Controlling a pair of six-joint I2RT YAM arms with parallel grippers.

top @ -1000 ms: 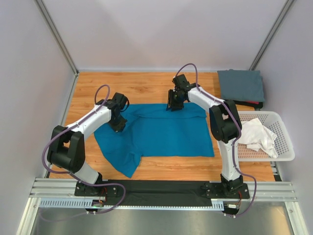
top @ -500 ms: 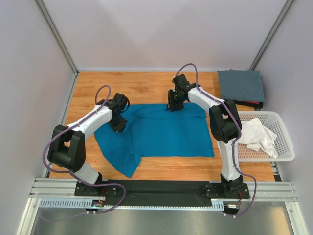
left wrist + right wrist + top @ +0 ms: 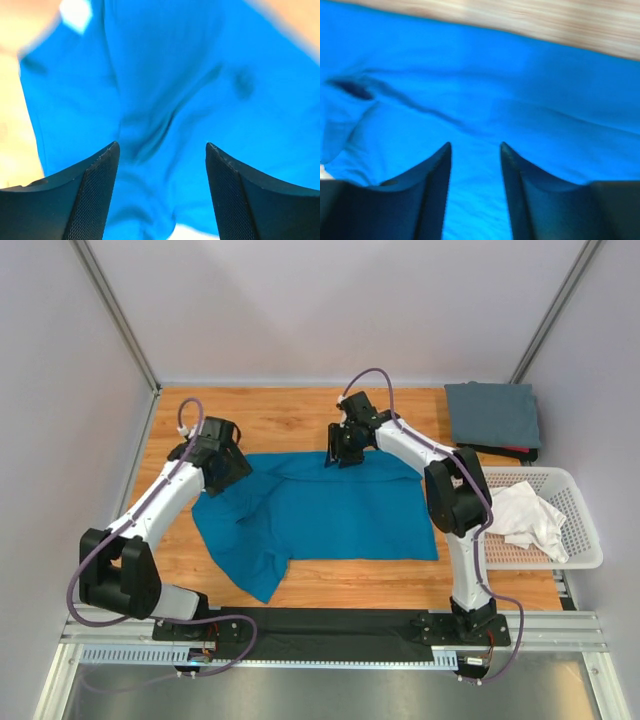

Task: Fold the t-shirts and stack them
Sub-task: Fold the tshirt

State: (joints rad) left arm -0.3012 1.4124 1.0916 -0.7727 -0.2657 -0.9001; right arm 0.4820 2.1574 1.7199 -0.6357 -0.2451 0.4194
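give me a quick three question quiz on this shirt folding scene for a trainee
1. True or false: the grey t-shirt lies in the basket.
2. Which shirt lies spread out between the arms? A white, B teal, C grey.
3. Fill in: the left claw stands ___ over the teal t-shirt.
Key: 1 false, it lies folded outside the basket; 2 B; 3 open.

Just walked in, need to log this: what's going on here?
Two arms fold shirts. Both grippers are open over the teal shirt spread on the table, the left gripper over its left part, the right gripper at its far edge. A grey shirt lies folded at the far right; a white shirt sits in the basket.
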